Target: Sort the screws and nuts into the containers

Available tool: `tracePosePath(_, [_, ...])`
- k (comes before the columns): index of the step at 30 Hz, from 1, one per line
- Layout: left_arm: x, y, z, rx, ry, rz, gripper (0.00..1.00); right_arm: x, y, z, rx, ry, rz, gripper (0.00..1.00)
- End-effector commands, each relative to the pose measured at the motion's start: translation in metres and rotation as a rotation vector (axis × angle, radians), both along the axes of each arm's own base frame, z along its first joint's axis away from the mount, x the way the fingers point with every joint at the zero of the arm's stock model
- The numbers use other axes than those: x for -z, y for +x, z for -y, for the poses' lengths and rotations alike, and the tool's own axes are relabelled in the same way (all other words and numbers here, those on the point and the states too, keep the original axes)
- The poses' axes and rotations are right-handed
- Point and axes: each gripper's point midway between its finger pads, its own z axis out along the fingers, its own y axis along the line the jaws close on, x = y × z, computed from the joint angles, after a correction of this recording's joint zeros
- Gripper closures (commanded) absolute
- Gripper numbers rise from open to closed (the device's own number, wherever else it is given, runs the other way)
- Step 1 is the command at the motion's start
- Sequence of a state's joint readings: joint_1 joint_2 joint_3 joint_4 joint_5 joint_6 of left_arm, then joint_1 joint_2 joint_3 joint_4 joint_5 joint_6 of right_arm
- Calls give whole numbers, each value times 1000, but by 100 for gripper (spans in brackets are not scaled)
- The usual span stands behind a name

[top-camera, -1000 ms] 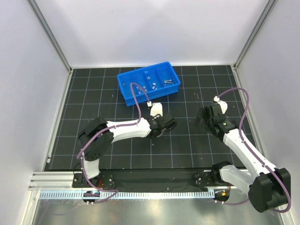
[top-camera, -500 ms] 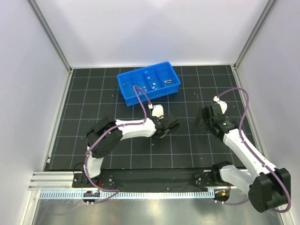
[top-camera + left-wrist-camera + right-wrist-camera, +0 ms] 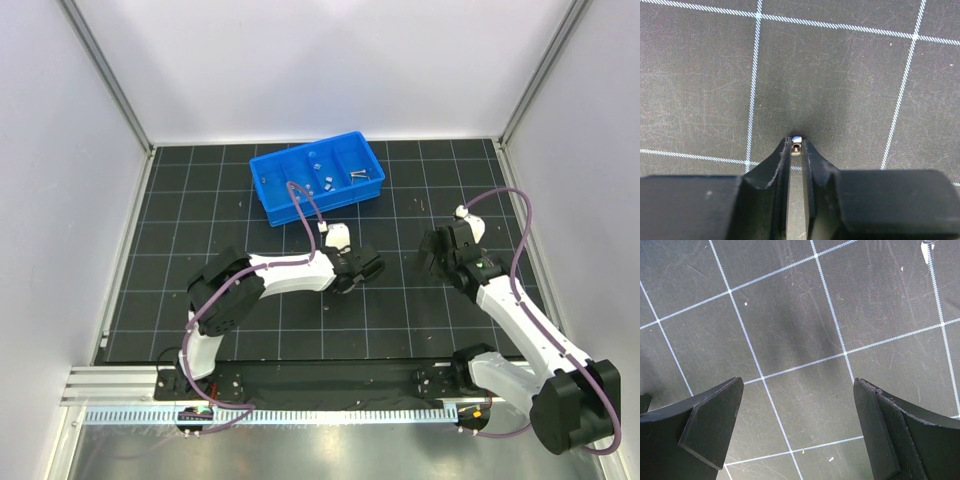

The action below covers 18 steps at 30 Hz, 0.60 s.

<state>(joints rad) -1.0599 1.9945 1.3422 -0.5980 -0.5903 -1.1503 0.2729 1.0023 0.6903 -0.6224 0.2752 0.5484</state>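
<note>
In the left wrist view my left gripper [image 3: 796, 148] is shut on a tiny silver nut [image 3: 796, 145], pinched at the very fingertips just above the black grid mat. From above, the left gripper [image 3: 366, 268] sits mid-mat, in front of the blue tray [image 3: 322, 207]. The tray's compartments hold a few nuts [image 3: 325, 185] in the middle and a screw [image 3: 360, 175] at the right. My right gripper [image 3: 436, 262] stands open to the right of the left one. In the right wrist view, only bare mat lies between the right gripper's [image 3: 797, 426] fingers.
White walls with metal corner posts close in the black mat [image 3: 200, 240] on three sides. A few pale specks [image 3: 420, 205] lie on the mat right of the tray. The arm bases and a metal rail [image 3: 300, 412] run along the near edge.
The left arm has reached a little further right and its jaws have closed onto the nut. The right arm has not moved.
</note>
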Motion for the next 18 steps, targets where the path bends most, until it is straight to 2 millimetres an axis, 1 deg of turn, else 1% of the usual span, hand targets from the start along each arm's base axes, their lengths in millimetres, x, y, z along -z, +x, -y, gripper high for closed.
tracePosePath(1, [12, -13, -1, -5, -8, -59, 85, -8, 1, 3, 21, 2, 35, 1])
tracePosePath(3, [13, -15, -1, 0, -9, -65, 92, -8, 1, 3, 23, 2, 37, 0])
tracePosePath(5, [14, -15, -2, 8, -4, -65, 95, -8, 0, 4, 24, -1, 39, 0])
tracePosePath(6, [12, -13, 0, 28, -4, -59, 99, -8, 0, 4, 25, 0, 38, 0])
tracePosePath(9, [-2, -5, 2, 67, 6, -18, 100, -7, 0, 4, 24, 1, 36, 0])
tracePosePath(10, [-17, 1, 1, 68, -10, 19, 100, -7, 1, 4, 23, 0, 36, 1])
tracePosePath(11, [-24, 5, 1, 66, -21, 36, 100, -8, 1, 4, 24, -1, 37, 0])
tracePosePath(12, [-34, 14, -5, 66, -26, 56, 100, -7, 1, 4, 23, -2, 37, 0])
tracePosePath(13, [-52, 20, -8, 60, -53, 87, 100, -7, 1, 4, 24, -1, 37, 0])
tracePosePath(14, [-64, 33, -15, 36, -80, 112, 100, -7, 1, 4, 21, -3, 37, 0])
tracePosePath(15, [-74, 40, -19, 39, -98, 129, 100, -6, 1, 4, 22, -5, 36, 0])
tracePosePath(16, [-92, 47, -23, 56, -121, 159, 100, -7, 3, 4, 23, -4, 42, 0])
tracePosePath(17, [-101, 64, -31, 34, -155, 170, 100, -6, 4, 4, 25, -5, 40, 0])
tracePosePath(18, [-110, 73, -37, 22, -169, 186, 100, -6, 5, 3, 23, -4, 41, 0])
